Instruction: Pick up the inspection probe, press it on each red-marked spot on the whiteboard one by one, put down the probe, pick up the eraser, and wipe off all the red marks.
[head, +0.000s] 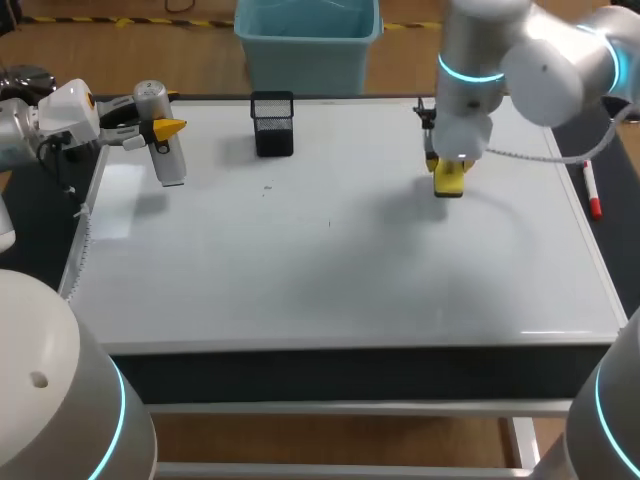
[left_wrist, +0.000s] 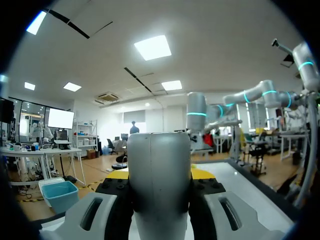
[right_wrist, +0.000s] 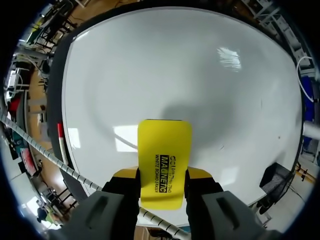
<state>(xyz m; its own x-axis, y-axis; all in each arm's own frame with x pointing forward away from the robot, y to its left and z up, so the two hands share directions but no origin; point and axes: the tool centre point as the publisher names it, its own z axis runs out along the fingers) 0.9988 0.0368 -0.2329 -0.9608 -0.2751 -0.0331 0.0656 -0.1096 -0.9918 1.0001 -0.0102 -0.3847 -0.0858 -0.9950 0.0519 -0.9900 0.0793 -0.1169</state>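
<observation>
The whiteboard (head: 330, 260) covers the table and I see no red marks on it, only two tiny dark specks. My left gripper (head: 158, 131) is at the board's far left corner, shut on the grey inspection probe (head: 163, 150), which hangs tilted above the board. In the left wrist view the probe (left_wrist: 160, 185) fills the space between the fingers of that gripper (left_wrist: 160, 175). My right gripper (head: 449, 172) hovers over the board's far right part, shut on the yellow eraser (head: 449, 180). The right wrist view shows the eraser (right_wrist: 164, 160) clamped in the gripper (right_wrist: 161, 175), just above the whiteboard (right_wrist: 175, 75).
A black mesh pen holder (head: 273, 123) stands at the back of the board, also seen as the pen holder (right_wrist: 276, 182) in the right wrist view. A red marker (head: 592, 190) lies off the board's right edge. A blue bin (head: 307, 40) stands behind the table.
</observation>
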